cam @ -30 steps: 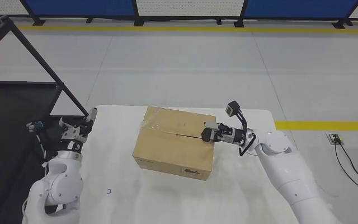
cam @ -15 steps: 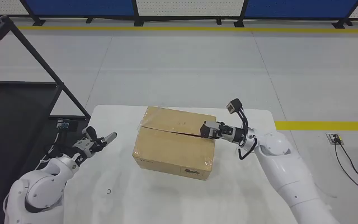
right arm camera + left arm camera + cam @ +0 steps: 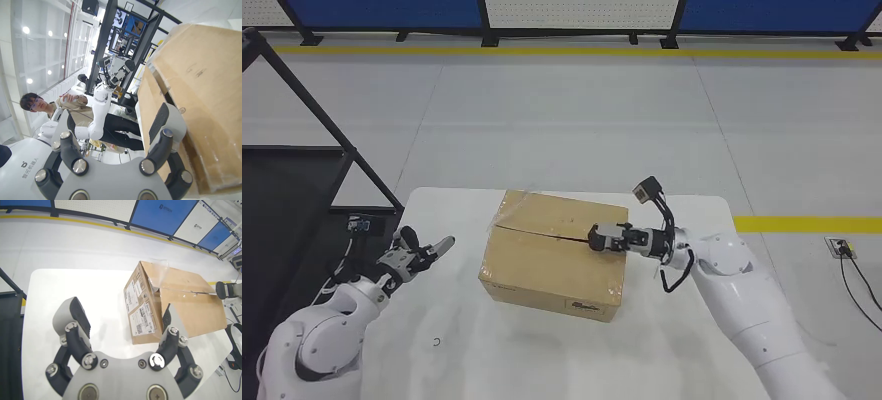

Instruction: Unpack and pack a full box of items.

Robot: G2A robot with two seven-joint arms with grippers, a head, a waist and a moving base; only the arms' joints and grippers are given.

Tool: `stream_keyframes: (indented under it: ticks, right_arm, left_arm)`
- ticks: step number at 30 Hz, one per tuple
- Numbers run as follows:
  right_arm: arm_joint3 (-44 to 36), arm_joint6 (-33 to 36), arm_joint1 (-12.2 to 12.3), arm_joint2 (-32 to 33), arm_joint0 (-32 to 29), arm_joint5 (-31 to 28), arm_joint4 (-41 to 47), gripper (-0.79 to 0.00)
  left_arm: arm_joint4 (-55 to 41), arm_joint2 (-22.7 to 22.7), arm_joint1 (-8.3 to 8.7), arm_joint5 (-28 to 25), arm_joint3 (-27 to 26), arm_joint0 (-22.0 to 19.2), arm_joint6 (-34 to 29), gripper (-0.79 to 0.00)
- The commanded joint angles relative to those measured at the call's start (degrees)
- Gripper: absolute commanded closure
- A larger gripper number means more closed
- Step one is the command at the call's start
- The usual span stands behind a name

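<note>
One cardboard box (image 3: pixel 552 265) sits on one white surface (image 3: pixel 442 310), with two robot arms, one at each end of it. The box has two top flaps that meet along a single seam, and a dark gap shows along that seam. Clear tape (image 3: pixel 158 273) hangs loose at the corner nearest the left arm, and paper labels cover the box side that faces the left fingers.

The two left fingers (image 3: pixel 80 317) are spread wide with nothing between them. They hover over bare surface, and the box (image 3: pixel 189 306) lies ahead of them, near but apart.

The two right fingers (image 3: pixel 166 121) are also spread apart and grip nothing. One finger lies over the box top (image 3: pixel 204 75), just beside the seam gap; whether it touches the cardboard cannot be told. The other finger stands off the box. From above, the right fingers (image 3: pixel 597 236) sit over the seam, in from the end of the box farthest from the left fingers (image 3: pixel 442 243).
</note>
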Motion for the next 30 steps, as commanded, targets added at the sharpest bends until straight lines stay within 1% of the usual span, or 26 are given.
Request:
stream_keyframes:
  ticks: [1,4,7,10,11,13,15,17,24,25,26,27,28,30]
  right_arm:
    - [0.11,-1.46,-0.2,0.19,-0.01,0.34,1.75,-0.785]
    - [0.66,-3.81,-0.42,0.69,-0.08,0.32,3.59,-0.785]
    - [0.96,-4.59,-0.59,0.69,0.01,0.23,4.09,-0.785]
    - [1.35,-4.26,-0.61,0.78,-0.04,-0.2,4.18,-0.785]
    - [1.39,-4.16,-0.59,0.92,-0.2,-0.65,4.19,-0.785]
    - [1.4,-3.97,-0.45,1.33,-0.66,-1.54,4.07,-0.785]
    - [1.34,-3.54,-0.19,1.85,-1.1,-2.41,3.32,-0.785]
    - [1.65,-4.46,0.17,2.31,-1.4,-2.65,0.66,-0.785]
    - [1.65,-4.46,0.17,2.31,-1.4,-2.65,0.66,-0.785]
    - [1.65,-4.46,0.17,2.31,-1.4,-2.65,0.66,-0.785]
    - [1.65,-4.46,0.17,2.31,-1.4,-2.65,0.66,-0.785]
    - [1.27,-5.53,0.17,2.43,-1.65,-2.16,0.66,-0.785]
    - [0.36,-6.95,0.17,2.52,-1.85,-1.42,0.24,-0.785]
    - [-0.7,-8.7,0.14,3.14,-2.17,-0.42,1.68,-0.785]
  left_arm:
    - [-0.5,0.32,0.11,1.17,-0.21,-0.57,0.26,-0.785]
    - [-3.65,0.57,0.27,2.14,-0.3,-1.66,-0.74,-0.785]
    - [-8.97,0.64,0.69,1.56,0.99,-4.76,-5.82,-0.785]
    - [-13.63,1.44,1.32,0.89,3.76,-10.02,-13.22,-0.785]
    - [-17.02,2.11,1.42,0.83,5.03,-11.94,-15.92,-0.785]
    - [-24.24,2.9,1.71,2.65,8.24,-16.19,-22.2,-0.785]
    - [-25.44,3.92,2.11,5.81,10.27,-19.74,-27.13,-0.785]
    - [-25.44,3.92,2.11,5.81,10.27,-19.74,-27.13,-0.785]
    - [-25.44,3.92,2.11,5.81,10.27,-19.74,-27.13,-0.785]
    - [-25.75,4.27,2.1,6.71,11.01,-19.48,-26.46,-0.785]
    - [-25.87,4.59,2.15,7.74,11.99,-20.16,-25.69,-0.785]
    - [-27.43,4.78,2.09,9.21,13.57,-21.29,-24.29,-0.785]
    - [-29.43,5.22,2.04,10.95,15.49,-22.5,-24.43,-0.785]
    - [-29.14,5.88,2.24,12.95,20.04,-25.39,-24.2,-0.785]
